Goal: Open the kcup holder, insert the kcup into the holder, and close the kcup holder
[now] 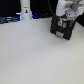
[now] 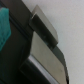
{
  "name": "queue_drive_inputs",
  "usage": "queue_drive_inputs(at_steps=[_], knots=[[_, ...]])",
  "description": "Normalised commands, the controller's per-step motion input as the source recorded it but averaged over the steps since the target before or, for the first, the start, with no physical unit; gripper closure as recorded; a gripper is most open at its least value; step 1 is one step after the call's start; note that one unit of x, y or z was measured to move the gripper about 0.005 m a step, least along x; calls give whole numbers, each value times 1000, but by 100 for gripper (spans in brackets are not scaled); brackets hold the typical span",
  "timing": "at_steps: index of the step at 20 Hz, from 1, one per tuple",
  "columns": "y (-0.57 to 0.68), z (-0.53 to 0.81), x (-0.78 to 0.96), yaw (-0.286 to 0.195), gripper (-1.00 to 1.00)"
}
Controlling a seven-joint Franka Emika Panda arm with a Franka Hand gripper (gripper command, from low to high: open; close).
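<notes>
Looking across the white table (image 1: 35, 57), I have the arm high at about one o'clock in the exterior view, its gripper (image 1: 64, 21) down against the top front of the kcup holder (image 1: 62, 29), the black boxy unit standing at the same one o'clock spot. That contact is the relation my coming move turns on: the holder lies directly under and in front of the claw, touching or all but touching it, with its pale handle (image 2: 46, 30) close under the camera in the wrist view, running as a long slanted bar across the dark front. I judge the drawer would have to come out along the line away from that front, toward the open table. Whether the claw is clenched on the handle or merely resting beside it, I cannot tell. A teal shape (image 2: 4, 27) at the wrist view's edge may be the kcup, but I cannot be sure. At eleven o'clock stands a white bottle-like post (image 1: 25, 10). No writing is readable anywhere.
</notes>
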Motion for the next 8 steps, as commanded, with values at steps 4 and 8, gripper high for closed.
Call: queue_drive_inputs(at_steps=[4,8], knots=[[261,877,77,-13,-100],[87,559,78,-23,-100]])
